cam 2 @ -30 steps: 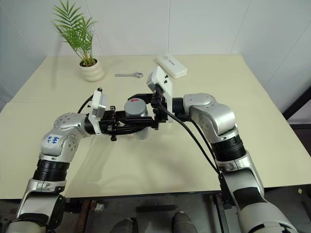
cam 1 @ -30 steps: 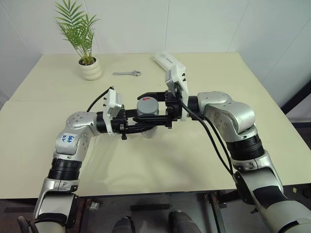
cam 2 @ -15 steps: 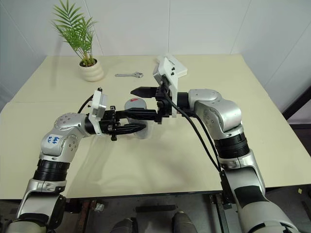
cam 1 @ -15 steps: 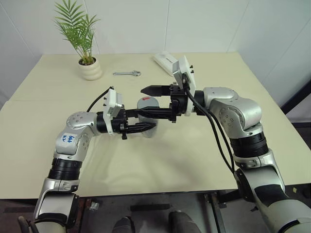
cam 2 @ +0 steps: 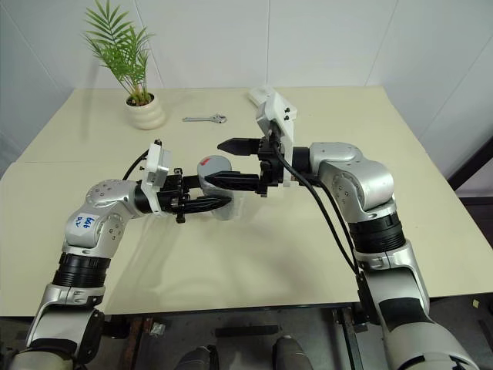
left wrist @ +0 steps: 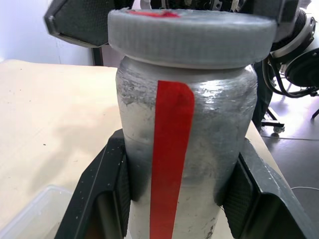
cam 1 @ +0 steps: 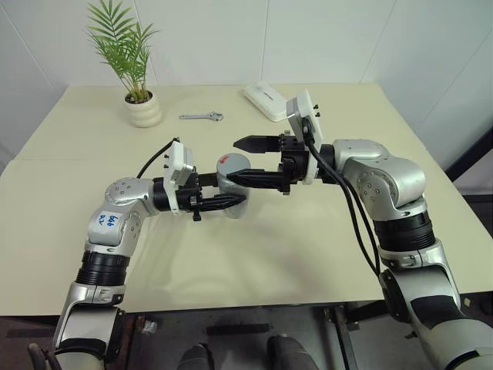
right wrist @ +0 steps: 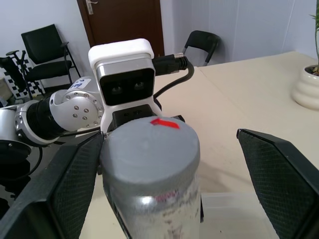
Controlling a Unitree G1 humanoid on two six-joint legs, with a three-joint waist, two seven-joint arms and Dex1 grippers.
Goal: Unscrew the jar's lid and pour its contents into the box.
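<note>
My left gripper (cam 1: 229,193) is shut on the jar (left wrist: 184,149), a small cloudy cylinder with a red strip down its side, held upright well above the table. Its black fingers (left wrist: 104,191) clamp the jar's lower body. The grey lid (left wrist: 192,32) sits on top with a red mark on it. My right gripper (cam 1: 233,160) is open, with its fingers (right wrist: 279,169) standing wide on either side of the lid and apart from it. A corner of the clear box (left wrist: 30,214) lies on the table under the jar. The contents cannot be made out through the jar's wall.
A potted palm in a white pot (cam 1: 144,110) stands at the table's far left. A metal wrench (cam 1: 202,116) lies beside it, and a white oblong case (cam 1: 266,100) rests at the far middle. The table's front edge (cam 1: 231,297) runs close to me.
My right gripper has drawn back to the right from the lid, still open. The left gripper and the jar have not moved.
</note>
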